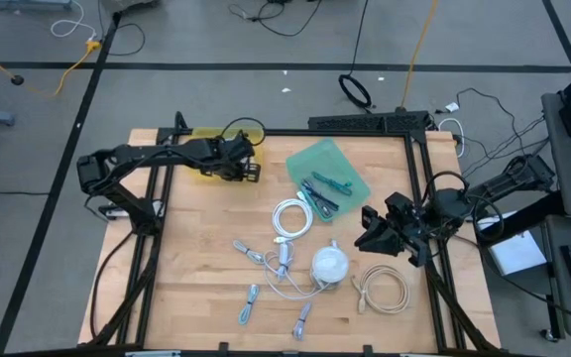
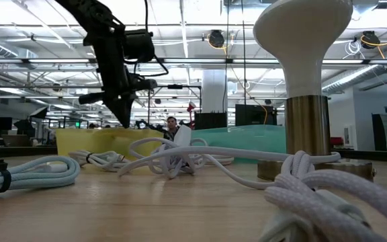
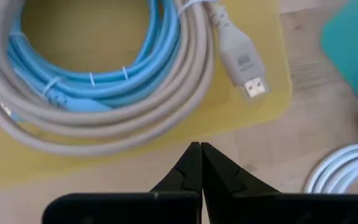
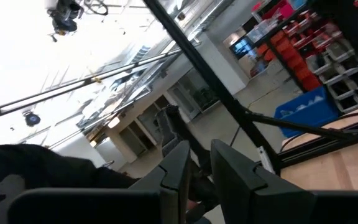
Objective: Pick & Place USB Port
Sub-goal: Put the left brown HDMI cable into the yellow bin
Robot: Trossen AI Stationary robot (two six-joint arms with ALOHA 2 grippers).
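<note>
- I see my left gripper (image 3: 200, 163) hanging over the near edge of the yellow tray (image 1: 209, 139) at about 11 o'clock on the surface (image 1: 196, 258); its jaws are clenched together on nothing.
- In that tray lie a grey cable (image 3: 135, 124) and a blue cable (image 3: 86, 78), coiled one inside the other; the grey one's USB plug (image 3: 244, 65) rests on the tray's edge, just beyond my fingertips.
- My right gripper (image 1: 370, 236) waits at about 3 o'clock, tilted up toward the room; its jaws stand slightly apart and carry nothing.
- The green tray (image 1: 327, 171) at 12 o'clock holds a bundled green cable and a bundled black cable; a white coiled cable (image 1: 290, 218) lies just below it.
- Around 6 o'clock I count small bundled cables, a white round lamp (image 1: 329, 264) and a beige coiled cable (image 1: 383, 290).
</note>
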